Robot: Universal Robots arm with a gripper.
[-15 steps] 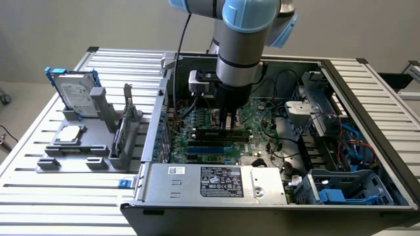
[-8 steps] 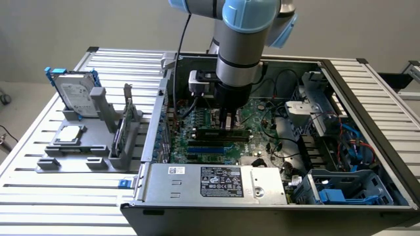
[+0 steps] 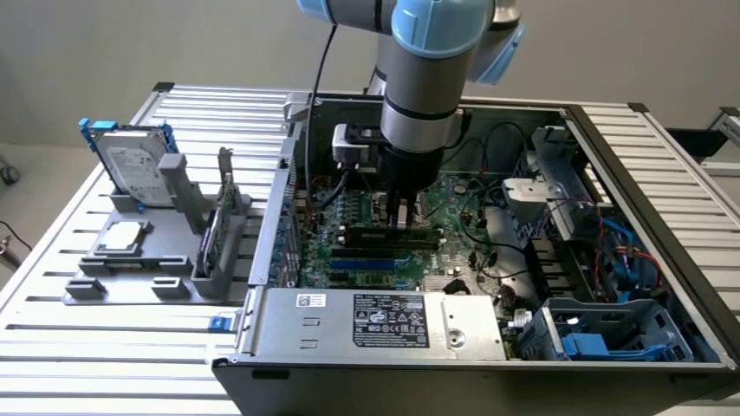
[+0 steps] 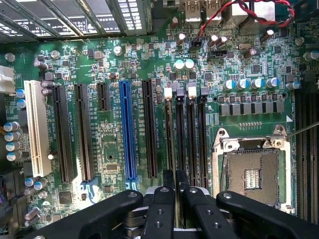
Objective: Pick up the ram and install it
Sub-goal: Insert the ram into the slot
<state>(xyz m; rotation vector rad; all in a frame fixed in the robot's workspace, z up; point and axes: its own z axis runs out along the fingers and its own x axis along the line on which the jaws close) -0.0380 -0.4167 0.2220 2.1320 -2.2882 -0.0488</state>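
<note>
Starting from the exterior view's left, the hard drive (image 3: 130,166) stands in its grey holder (image 3: 151,251) on the slatted table (image 3: 69,347) — apart from my work. My pincer (image 4: 175,191) is letting go of the ram (image 3: 393,232), seated edge-down in the motherboard (image 4: 114,134) — in one of its memory slots (image 4: 179,134), inside the computer case (image 3: 486,347).

The computer case (image 3: 647,217) is lying open on the slatted table (image 3: 69,347), toward the exterior view's right edge. The motherboard (image 3: 382,251) is sitting in the case, with the gripper (image 3: 401,217) standing over its memory slots (image 4: 184,134). The power supply (image 3: 382,322) is lying along the case's near edge. A holder (image 3: 151,260) carrying the hard drive (image 3: 130,169) is sitting by the table's left edge.
</note>
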